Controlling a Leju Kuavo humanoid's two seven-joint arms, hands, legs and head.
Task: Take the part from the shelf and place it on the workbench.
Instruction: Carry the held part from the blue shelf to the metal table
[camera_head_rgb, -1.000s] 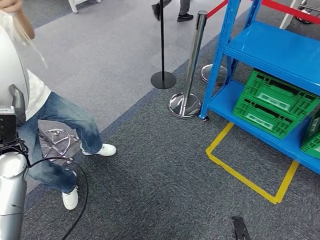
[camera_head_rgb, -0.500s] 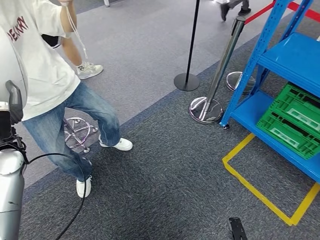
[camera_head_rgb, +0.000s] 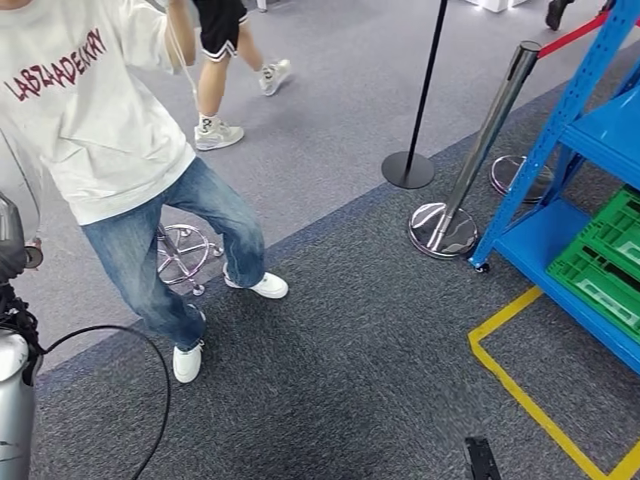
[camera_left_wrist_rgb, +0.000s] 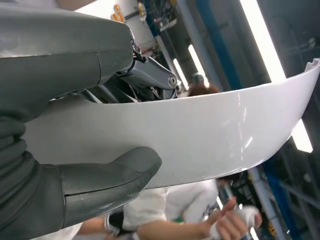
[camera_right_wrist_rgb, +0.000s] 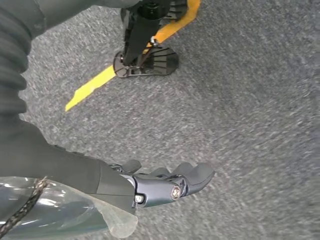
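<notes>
In the left wrist view my left hand grips a white, smooth, curved part, with the thumb under it and the darker fingers over its upper edge. My silver left arm rises at the head view's lower left corner. In the right wrist view my right hand hangs over grey carpet, fingers stretched out and holding nothing. The blue shelf stands at the right edge of the head view with green crates on its lowest level.
A person in a white shirt and jeans stands close on my left, and another person walks behind. A chrome stanchion, a black post, yellow floor tape, a stool base and a black cable are on the carpet.
The whole head view has swung left: the shelf and stanchions slid toward the right edge, and the person on the left has come further into the picture.
</notes>
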